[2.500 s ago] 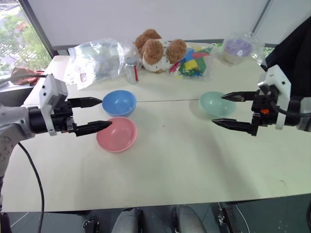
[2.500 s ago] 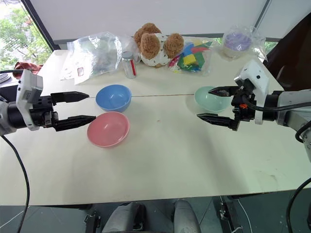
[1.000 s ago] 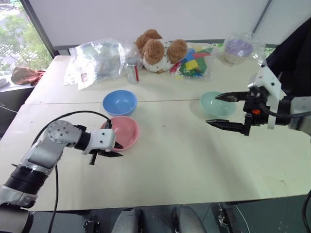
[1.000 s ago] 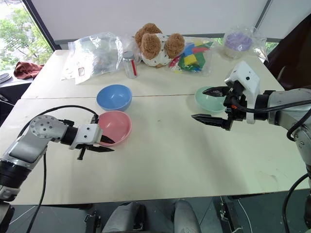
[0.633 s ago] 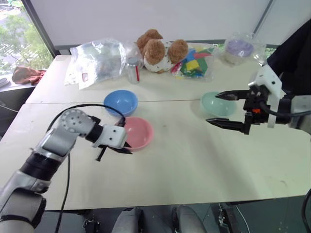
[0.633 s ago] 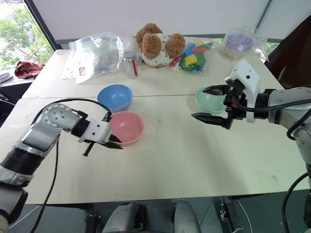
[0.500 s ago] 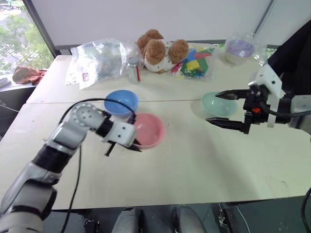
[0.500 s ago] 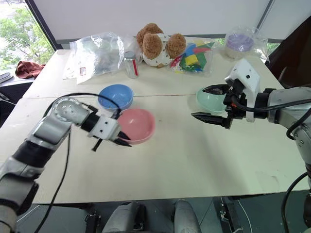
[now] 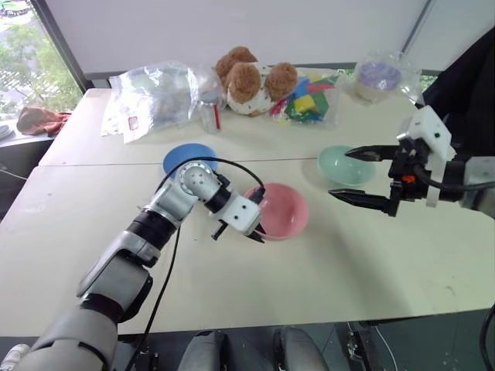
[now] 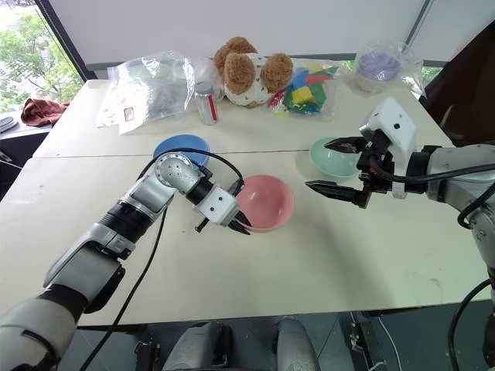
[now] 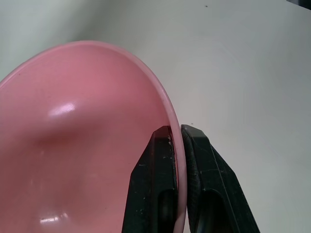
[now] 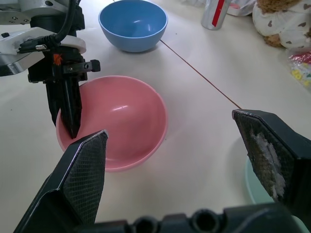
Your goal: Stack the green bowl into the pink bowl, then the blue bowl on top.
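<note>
The pink bowl (image 9: 285,209) sits upright near the table's middle. My left gripper (image 9: 256,233) is shut on its near-left rim, one finger inside and one outside, as the left wrist view shows (image 11: 176,129). The green bowl (image 9: 346,165) stands to the right of the pink one. My right gripper (image 9: 341,173) hangs open just above and in front of it, its fingers wide apart and holding nothing. The blue bowl (image 10: 178,145) rests behind my left arm, which covers part of it.
Along the table's far edge lie a crumpled clear bag (image 9: 155,93), a small can (image 9: 210,114), a teddy bear (image 9: 254,77), a bag of coloured blocks (image 9: 309,99) and a purple bowl in clear plastic (image 9: 379,76). The table's near half is bare.
My left gripper, shut on the pink bowl's rim, has slid the bowl to the right, toward the green bowl. The right gripper has stayed in place, open.
</note>
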